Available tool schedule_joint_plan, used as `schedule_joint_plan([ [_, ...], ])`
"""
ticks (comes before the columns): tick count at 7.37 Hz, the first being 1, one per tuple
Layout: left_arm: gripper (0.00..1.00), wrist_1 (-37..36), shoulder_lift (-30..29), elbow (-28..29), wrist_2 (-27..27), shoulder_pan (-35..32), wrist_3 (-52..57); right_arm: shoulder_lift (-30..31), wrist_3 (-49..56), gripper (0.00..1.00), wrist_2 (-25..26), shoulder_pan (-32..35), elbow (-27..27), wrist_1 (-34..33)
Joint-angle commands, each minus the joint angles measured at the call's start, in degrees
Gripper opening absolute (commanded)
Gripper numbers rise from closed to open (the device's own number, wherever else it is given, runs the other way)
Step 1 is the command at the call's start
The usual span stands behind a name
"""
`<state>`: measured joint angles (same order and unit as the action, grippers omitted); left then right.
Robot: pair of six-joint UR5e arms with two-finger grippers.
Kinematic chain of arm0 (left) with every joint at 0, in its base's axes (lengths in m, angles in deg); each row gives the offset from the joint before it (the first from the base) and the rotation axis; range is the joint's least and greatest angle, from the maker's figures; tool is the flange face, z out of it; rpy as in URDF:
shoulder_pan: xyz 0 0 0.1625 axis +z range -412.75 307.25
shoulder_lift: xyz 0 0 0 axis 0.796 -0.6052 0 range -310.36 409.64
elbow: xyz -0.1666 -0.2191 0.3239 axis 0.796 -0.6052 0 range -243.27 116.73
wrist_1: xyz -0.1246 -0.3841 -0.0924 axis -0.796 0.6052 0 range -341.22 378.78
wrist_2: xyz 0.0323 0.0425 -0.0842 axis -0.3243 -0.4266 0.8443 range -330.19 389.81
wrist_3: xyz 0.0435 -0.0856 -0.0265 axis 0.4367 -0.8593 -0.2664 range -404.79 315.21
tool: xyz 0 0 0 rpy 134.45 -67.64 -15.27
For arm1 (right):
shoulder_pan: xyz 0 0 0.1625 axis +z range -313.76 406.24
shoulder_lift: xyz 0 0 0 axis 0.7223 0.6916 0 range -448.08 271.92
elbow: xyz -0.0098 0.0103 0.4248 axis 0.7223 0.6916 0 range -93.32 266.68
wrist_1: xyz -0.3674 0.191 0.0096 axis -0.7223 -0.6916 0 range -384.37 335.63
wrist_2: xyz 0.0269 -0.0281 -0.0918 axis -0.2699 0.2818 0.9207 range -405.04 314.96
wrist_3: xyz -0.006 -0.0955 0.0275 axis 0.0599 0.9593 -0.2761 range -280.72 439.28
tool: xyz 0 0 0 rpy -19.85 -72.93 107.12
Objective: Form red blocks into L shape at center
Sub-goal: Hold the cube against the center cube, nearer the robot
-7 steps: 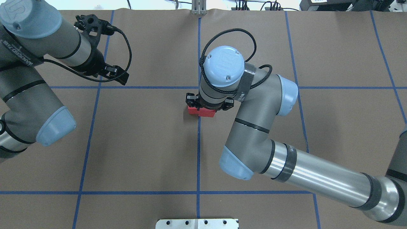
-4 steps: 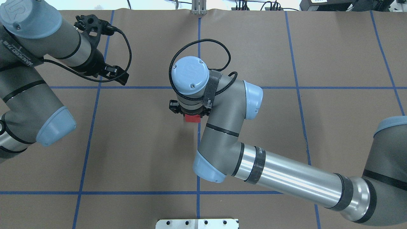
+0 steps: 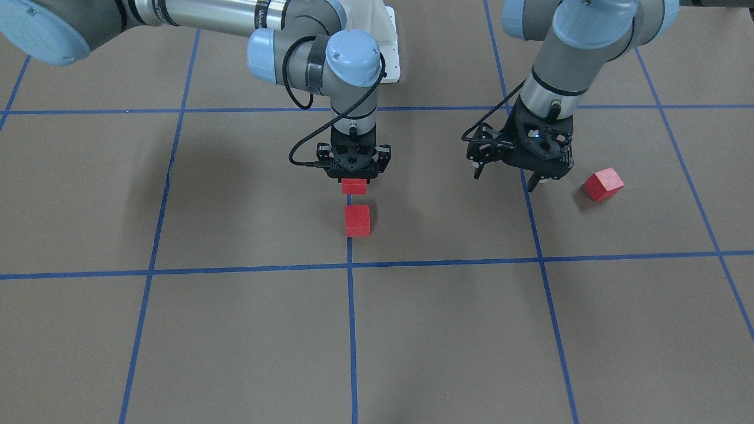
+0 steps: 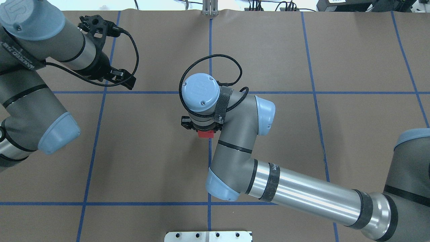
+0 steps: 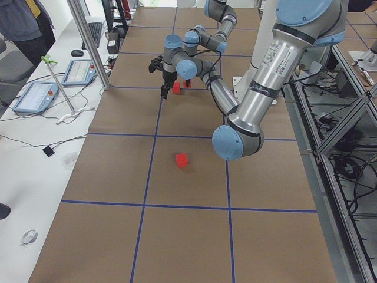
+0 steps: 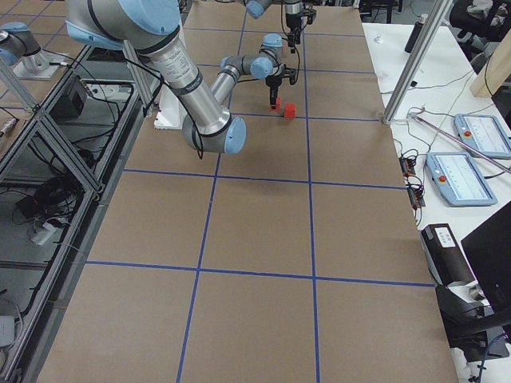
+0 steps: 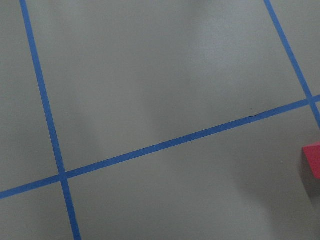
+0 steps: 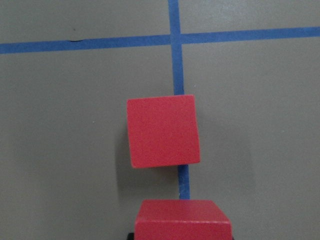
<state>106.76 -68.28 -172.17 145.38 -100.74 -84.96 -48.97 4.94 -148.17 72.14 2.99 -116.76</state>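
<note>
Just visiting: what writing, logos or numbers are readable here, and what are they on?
"UR": raised logo on the left arm's light-blue round cap.
No readable logo on the right arm's light-blue wrist cap.
White lettering on the left arm's black strap: too blurred to read.
White lettering on the right arm's black band: too small to read.
Small matte red cubes: no markings.

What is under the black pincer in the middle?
A small matte red cube, gripped in the right pincer, over the blue tape line. Its top is covered; it is lifted off the table.
</note>
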Motion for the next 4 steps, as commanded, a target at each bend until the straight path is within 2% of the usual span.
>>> schedule_joint_plan([
  [1,1.0,0.0,0.06,0.0,0.0,0.08,0.0,0.0,0.07,0.0,0.39,-0.32,0.28,0.28],
  [4,1.0,0.0,0.06,0.0,0.0,0.08,0.0,0.08,0.42,0.0,0.82,-0.32,0.89,0.46],
])
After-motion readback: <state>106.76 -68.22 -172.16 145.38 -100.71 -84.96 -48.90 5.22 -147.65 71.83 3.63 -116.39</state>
